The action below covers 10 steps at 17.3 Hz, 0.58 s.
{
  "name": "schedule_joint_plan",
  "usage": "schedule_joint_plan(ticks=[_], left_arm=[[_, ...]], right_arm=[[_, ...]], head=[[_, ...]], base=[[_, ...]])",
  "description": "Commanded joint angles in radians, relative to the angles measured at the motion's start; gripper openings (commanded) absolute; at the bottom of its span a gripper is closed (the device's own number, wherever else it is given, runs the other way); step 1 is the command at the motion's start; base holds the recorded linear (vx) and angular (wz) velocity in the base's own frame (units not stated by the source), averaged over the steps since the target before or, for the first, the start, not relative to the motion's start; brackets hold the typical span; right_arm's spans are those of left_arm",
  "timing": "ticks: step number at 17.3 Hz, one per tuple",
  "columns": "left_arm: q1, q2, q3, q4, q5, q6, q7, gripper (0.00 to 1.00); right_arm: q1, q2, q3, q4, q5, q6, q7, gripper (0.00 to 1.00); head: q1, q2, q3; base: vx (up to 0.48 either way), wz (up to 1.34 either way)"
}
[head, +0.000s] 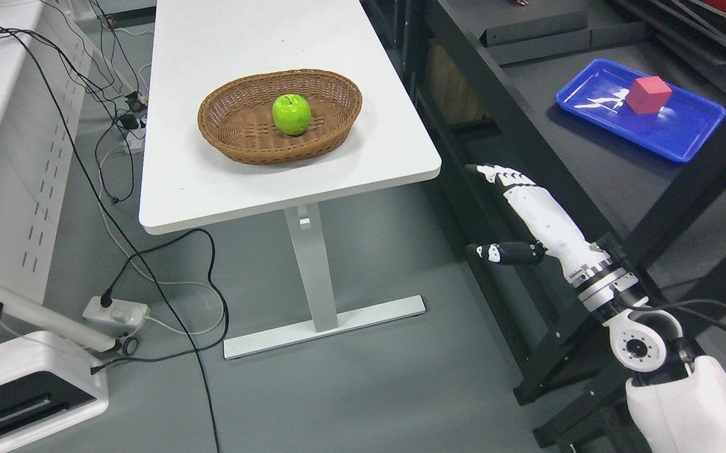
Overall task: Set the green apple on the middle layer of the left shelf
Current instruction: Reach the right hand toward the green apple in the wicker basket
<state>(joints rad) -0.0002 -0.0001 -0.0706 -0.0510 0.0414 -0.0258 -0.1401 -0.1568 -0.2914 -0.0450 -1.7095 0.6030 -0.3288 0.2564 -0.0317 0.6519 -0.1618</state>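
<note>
A green apple [292, 114] lies upright in a brown wicker basket [237, 135] on the white table [224, 189]. My right hand [495, 207] hangs off the table's right corner, lower right of the basket and well apart from the apple. Its fingers are stretched straight, thumb sticking out to the left, holding nothing. The right arm comes in from the lower right. The left arm does not show.
A dark metal shelf [589, 189] stands right behind my right hand, bearing a blue tray [684, 135] with a red cube [648, 94]. Cables and a power strip [116, 309] lie on the grey floor at left. A white machine [23, 390] sits at the lower left.
</note>
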Motion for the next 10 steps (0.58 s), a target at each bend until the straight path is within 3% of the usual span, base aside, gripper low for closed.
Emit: schedule_joint_plan(ticks=[1, 10], left_arm=[[-0.012, 0.018, 0.000, -0.001, 0.000, 0.000, 0.000, 1.00], [-0.012, 0.018, 0.000, 0.000, 0.000, 0.000, 0.000, 1.00]], right_arm=[[-0.056, -0.026, 0.129, -0.001, 0.043, -0.035, -0.003, 0.99], [-0.070, 0.006, 0.260, 0.001, -0.006, -0.067, 0.014, 0.99]], head=[[0.0000, 0.000, 0.000], [0.0000, 0.000, 0.000]], base=[[0.341, 0.01], [0.379, 0.21]])
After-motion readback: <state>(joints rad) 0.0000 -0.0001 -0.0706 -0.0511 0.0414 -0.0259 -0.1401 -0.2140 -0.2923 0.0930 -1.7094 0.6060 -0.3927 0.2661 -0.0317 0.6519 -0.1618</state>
